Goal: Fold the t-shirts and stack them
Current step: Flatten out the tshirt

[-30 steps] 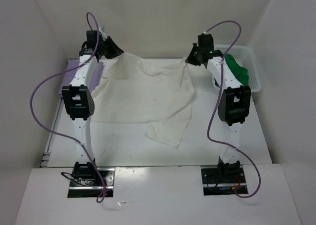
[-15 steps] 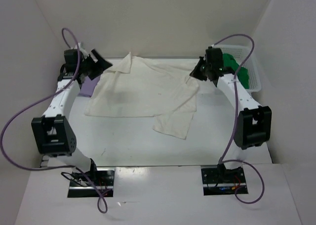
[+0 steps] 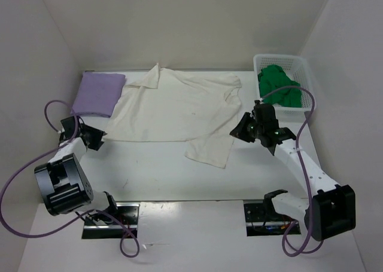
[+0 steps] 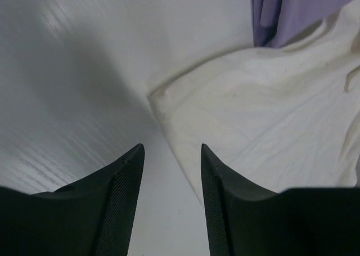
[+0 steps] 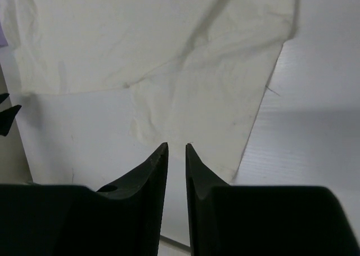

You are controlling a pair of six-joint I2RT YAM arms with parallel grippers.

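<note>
The cream-white t-shirt (image 3: 176, 107) lies spread flat across the back half of the table, one sleeve (image 3: 209, 149) pointing toward the near side. A folded lavender-purple t-shirt (image 3: 99, 92) rests at the back left, touching the cream one. A bright green t-shirt (image 3: 278, 85) is bunched in the basket. My left gripper (image 3: 91, 138) hovers open just off the cream shirt's near left corner (image 4: 169, 98), nothing between its fingers. My right gripper (image 3: 239, 131) sits beside the sleeve, its jaws a narrow gap apart and empty, with the cream shirt (image 5: 169, 53) ahead of it.
A white lattice basket (image 3: 302, 72) stands at the back right corner. White walls close in the table on the left, back and right. Bare table (image 3: 155, 170) lies between the cream shirt and the arm bases.
Both grippers let go of the cream shirt's top corners and pulled back toward the near side. The shirt has dropped and now lies flat. The purple shirt is uncovered.
</note>
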